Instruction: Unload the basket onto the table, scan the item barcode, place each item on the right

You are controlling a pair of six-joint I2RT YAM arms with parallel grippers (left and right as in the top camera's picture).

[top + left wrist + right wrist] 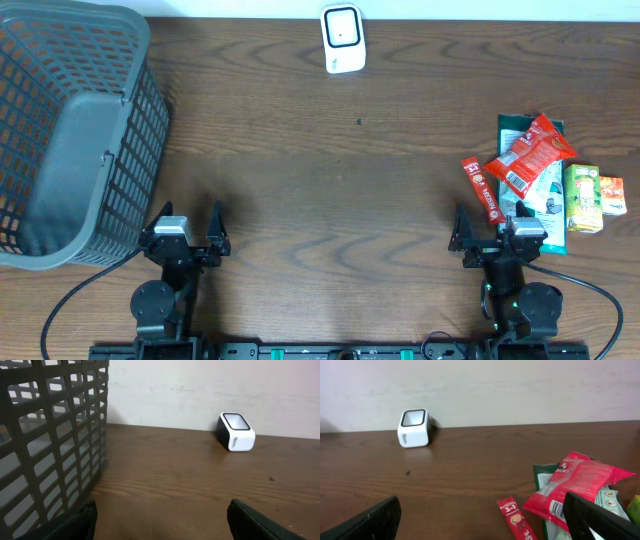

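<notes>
A white barcode scanner [342, 38] with a dark window stands at the table's far edge, also seen in both wrist views [236, 432] [413, 427]. At the right lie the items: a red snack bag [528, 155] [575, 485] on top of a green pouch [535, 195], and a red coffee stick [483, 190] [517, 520] beside them. The bag's barcode [555, 507] faces my right wrist camera. My right gripper [493, 232] [482, 520] is open, just in front of the stick and touching nothing. My left gripper [190, 228] [162, 525] is open over bare wood.
A grey plastic basket [70, 130] [45, 440] fills the table's left side, close to my left gripper. A green juice carton [583, 198] and a small orange box [612, 195] lie at the far right of the pile.
</notes>
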